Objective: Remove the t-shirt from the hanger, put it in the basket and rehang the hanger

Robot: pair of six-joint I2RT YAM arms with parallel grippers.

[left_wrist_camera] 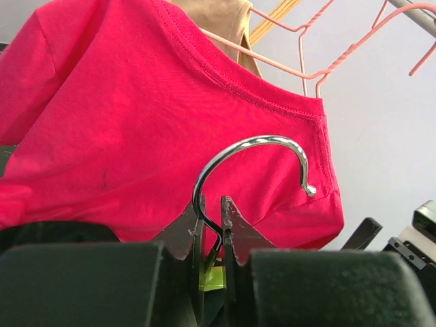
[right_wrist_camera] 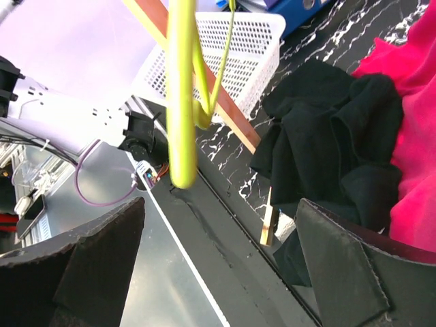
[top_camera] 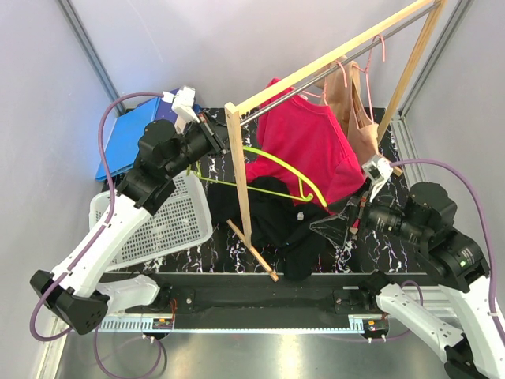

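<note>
The white-and-black left arm (top_camera: 102,245) rises from its base at the near left and reaches up and forward, its black wrist pointing toward the middle. The left gripper (left_wrist_camera: 211,208) has its fingers (left_wrist_camera: 178,235) pinched together on a curved chrome wire hook (left_wrist_camera: 252,144). The right arm (top_camera: 450,260) bends inward from the near right. The right gripper (right_wrist_camera: 218,225) holds its black fingers (right_wrist_camera: 340,266) spread wide apart.

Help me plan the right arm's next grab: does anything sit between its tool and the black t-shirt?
The yellow-green hanger's end blocks it. The open right tool faces the hanger's end, with the black t-shirt below and beyond. The yellow-green hanger crosses the left side of its view, and the red t-shirt lies off to the right.
</note>
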